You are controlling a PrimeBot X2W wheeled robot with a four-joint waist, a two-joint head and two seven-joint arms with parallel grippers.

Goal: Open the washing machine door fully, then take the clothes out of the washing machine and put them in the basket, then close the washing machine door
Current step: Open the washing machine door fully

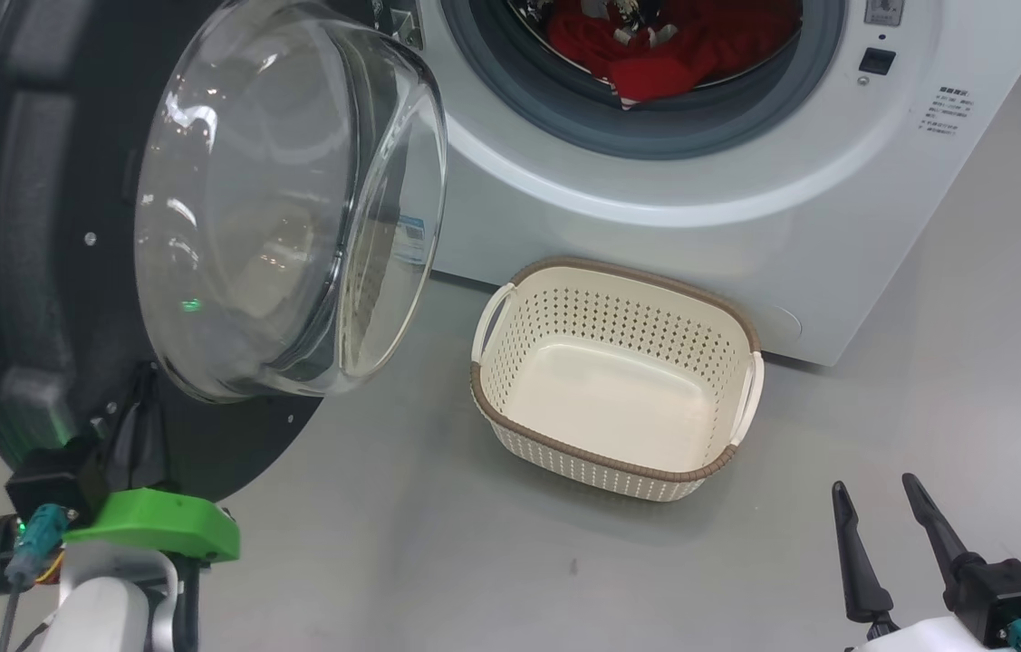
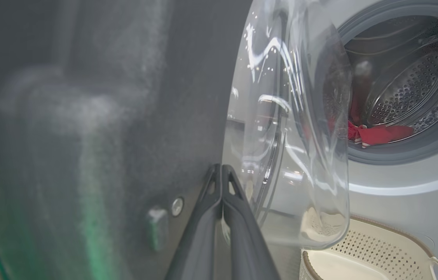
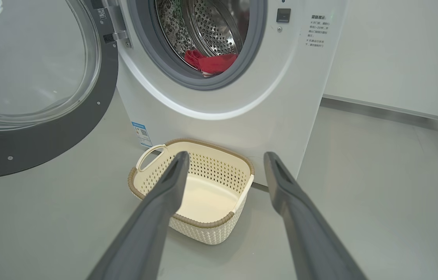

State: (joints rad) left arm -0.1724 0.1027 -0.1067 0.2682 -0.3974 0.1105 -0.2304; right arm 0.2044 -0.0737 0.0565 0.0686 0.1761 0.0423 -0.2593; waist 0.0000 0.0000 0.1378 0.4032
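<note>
At the far left, the left hand [image 2: 222,169] has its two dark fingers pressed together with nothing between them. The tips lie against, or just short of, the inner face of the washing machine door [image 1: 30,272]; I cannot tell which. The door stands swung out but looks not yet fully back, so the step is probably a push. It would go best low on the matte black frame, along the hinge's arc and steady, staying off the glass.

Just to the right of those fingertips bulges the glass bowl window [image 1: 284,199], clear, smooth and rounded, with bright reflections. It looks slippery and a poor place to press.

Further right of that hand is the washing machine [image 1: 655,217], glossy white with a grey rubber ring and a perforated steel drum. The clothes [image 1: 664,54] lie in its mouth, soft, crumpled and bright red with some white trim.

Ahead of the right hand [image 1: 872,489], on the smooth grey floor [image 1: 383,543], sits the basket [image 1: 637,272]. It is cream perforated plastic with a brown woven-look rim, rounded corners and nothing in it. That hand hangs low with its fingers spread wide and nothing held.
</note>
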